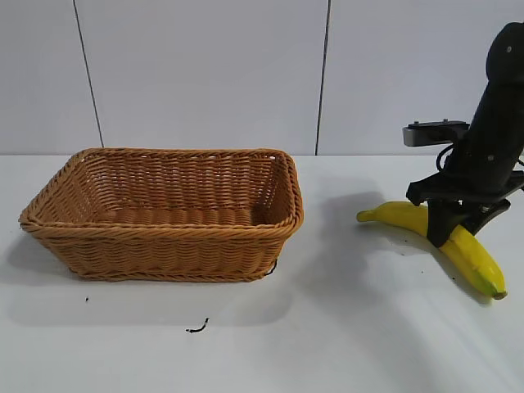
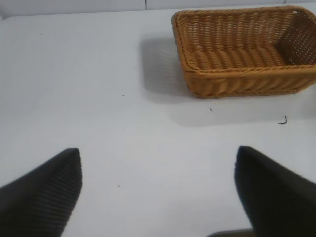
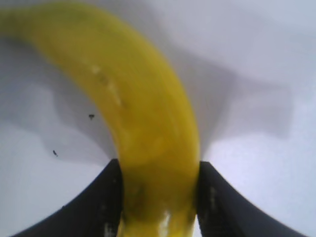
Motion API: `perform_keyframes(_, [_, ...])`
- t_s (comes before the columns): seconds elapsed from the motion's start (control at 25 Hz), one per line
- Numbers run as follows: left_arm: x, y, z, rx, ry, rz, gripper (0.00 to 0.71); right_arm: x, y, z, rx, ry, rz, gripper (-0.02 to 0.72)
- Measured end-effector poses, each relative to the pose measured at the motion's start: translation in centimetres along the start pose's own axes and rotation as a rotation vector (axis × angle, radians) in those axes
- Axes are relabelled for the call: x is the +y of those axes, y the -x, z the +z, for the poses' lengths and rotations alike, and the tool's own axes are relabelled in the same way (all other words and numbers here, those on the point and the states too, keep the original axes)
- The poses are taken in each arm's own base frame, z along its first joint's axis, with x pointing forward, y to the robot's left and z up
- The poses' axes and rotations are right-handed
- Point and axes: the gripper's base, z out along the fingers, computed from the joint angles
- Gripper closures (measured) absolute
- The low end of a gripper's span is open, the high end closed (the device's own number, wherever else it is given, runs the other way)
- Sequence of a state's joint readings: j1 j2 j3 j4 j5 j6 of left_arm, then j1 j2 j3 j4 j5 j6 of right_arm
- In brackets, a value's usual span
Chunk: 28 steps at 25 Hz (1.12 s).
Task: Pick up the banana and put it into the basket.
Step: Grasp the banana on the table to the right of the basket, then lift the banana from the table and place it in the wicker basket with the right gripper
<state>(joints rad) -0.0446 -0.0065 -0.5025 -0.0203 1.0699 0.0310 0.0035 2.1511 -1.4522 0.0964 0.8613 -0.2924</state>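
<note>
I had the R gripper (image 1: 453,232) closed mid-banana (image 1: 475,258) for balance (still on bench (image 1: 344,327)); basket (image 1: 164,214) lay well apart. L gripper (image 2: 158,190) parked, jaws wide, empty.

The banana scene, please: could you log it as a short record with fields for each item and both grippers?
banana: lying on the table, right of the basket, not yet lifted
basket: upright on the table, nothing visible inside
right gripper: down at the banana's middle, fingers pressed against both its sides
left gripper: open, hovering over bare table, away from the basket
table: white, with a few dark specks
</note>
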Motion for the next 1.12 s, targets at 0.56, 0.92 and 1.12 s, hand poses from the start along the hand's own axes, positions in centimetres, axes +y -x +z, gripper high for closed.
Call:
perform_keyframes(0.56, [0.0,0.0,0.0,0.0,0.0,0.0,0.075,6.1,5.7,-14.4,-0.181,-0.083,-0.193,0.413])
perform_keyframes(0.92, [0.0,0.0,0.0,0.0,0.0,0.0,0.075,17.3,7.0,-17.5,-0.384,-0.088,-0.478,0.413])
perform_keyframes(1.12, [0.0,0.0,0.0,0.0,0.0,0.0,0.075,23.6,6.7,-17.9,-0.525,-0.108,-0.733,0.413])
